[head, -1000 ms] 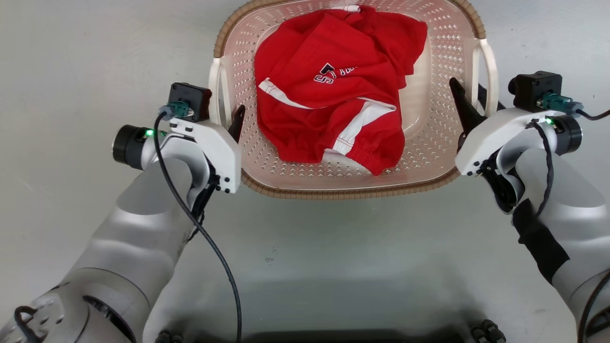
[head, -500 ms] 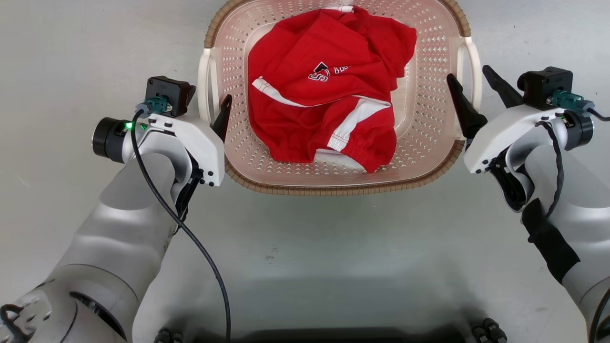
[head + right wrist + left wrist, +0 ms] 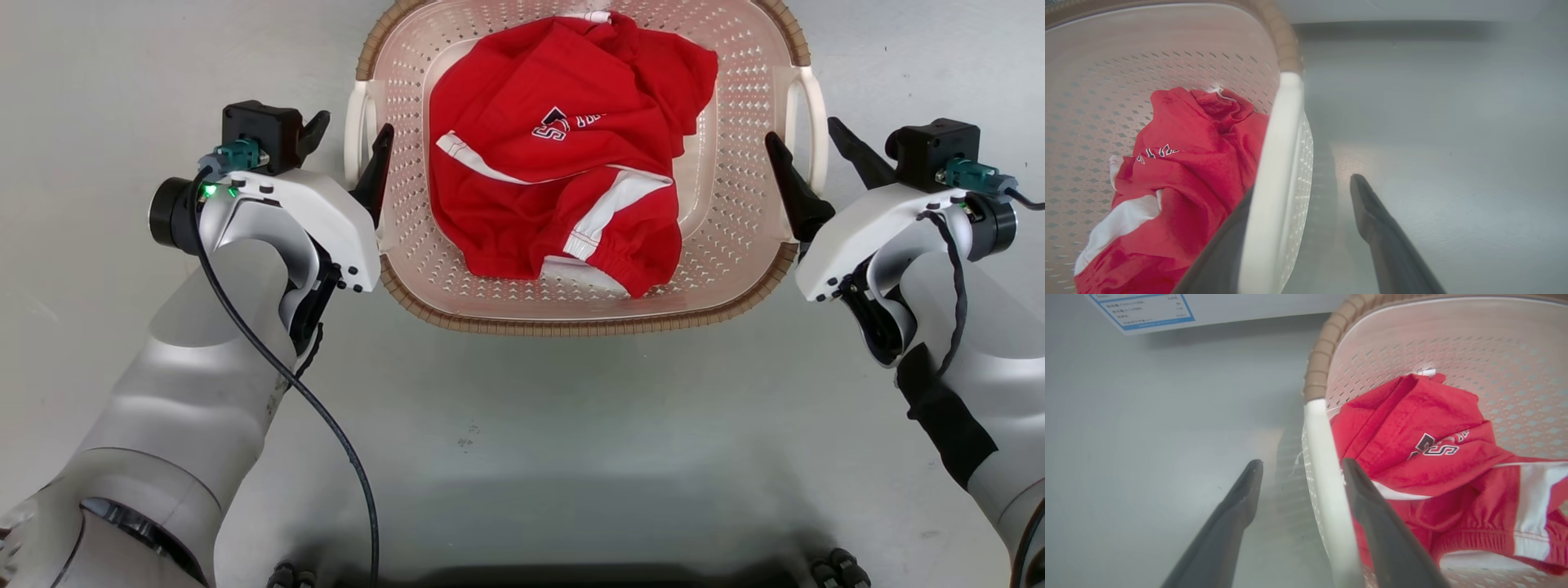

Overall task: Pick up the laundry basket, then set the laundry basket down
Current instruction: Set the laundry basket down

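Note:
The pale pink laundry basket (image 3: 571, 325) with its brown rim rests on the grey floor in the head view. My left gripper (image 3: 347, 143) is open, with one finger inside and one outside the white left handle (image 3: 353, 131). My right gripper (image 3: 811, 151) is open and straddles the white right handle (image 3: 808, 114) the same way. In the left wrist view the handle (image 3: 1323, 457) stands between my open gripper's (image 3: 1302, 463) fingers, close to the right one. In the right wrist view the handle (image 3: 1278, 171) hides one finger of my gripper (image 3: 1302, 185).
A red garment (image 3: 563, 171) with white stripes and lettering lies in the basket. A white panel with a blue-edged label (image 3: 1143, 310) stands beyond the basket in the left wrist view. Bare grey floor (image 3: 522, 441) lies all around, and my dark base (image 3: 555, 576) sits at the bottom edge.
Both grippers have let go of the handles: the right opened first, then the left, whose outer finger now shows. The basket has shifted slightly in the picture.

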`<state>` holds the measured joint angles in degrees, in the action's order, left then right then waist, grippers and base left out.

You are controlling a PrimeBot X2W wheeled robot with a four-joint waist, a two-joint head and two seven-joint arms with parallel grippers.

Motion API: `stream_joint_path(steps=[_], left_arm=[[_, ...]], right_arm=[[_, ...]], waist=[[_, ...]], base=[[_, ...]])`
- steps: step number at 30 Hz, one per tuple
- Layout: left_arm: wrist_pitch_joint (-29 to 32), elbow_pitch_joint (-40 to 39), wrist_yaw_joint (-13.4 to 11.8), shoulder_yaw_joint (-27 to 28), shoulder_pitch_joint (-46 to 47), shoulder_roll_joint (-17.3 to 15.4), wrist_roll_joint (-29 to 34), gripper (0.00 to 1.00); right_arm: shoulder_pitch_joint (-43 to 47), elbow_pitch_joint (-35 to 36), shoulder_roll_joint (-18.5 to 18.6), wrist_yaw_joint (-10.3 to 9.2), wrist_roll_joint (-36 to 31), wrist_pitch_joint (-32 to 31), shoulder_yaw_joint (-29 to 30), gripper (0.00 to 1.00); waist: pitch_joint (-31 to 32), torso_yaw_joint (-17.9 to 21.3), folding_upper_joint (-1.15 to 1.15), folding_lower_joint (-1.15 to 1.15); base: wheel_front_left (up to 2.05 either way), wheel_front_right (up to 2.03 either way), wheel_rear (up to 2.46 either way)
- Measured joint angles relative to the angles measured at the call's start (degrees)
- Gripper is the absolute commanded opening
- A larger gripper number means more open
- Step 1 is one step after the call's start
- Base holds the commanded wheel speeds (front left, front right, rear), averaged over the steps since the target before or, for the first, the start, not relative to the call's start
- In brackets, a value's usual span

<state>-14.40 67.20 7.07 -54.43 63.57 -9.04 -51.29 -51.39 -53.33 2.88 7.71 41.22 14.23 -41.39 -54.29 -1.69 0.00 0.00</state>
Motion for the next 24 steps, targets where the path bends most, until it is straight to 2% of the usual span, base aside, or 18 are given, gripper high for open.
stream_joint_path(steps=[10,24], left_arm=[[0.0,-0.8,0.0,3.9,-2.6,0.0,3.3,1.00],[0.0,-0.9,0.1,8.5,-8.0,-0.4,3.9,1.00]], right_arm=[[-0.1,-1.0,0.0,-0.01,3.6,0.0,-4.2,1.00],[-0.1,-3.4,0.0,-0.01,7.6,0.0,-8.4,1.00]], waist=[[2.2,0.3,0.00,0.00],[8.8,0.8,0.00,0.00]], base=[[0.00,0.00,0.00],[0.00,0.00,0.00]])
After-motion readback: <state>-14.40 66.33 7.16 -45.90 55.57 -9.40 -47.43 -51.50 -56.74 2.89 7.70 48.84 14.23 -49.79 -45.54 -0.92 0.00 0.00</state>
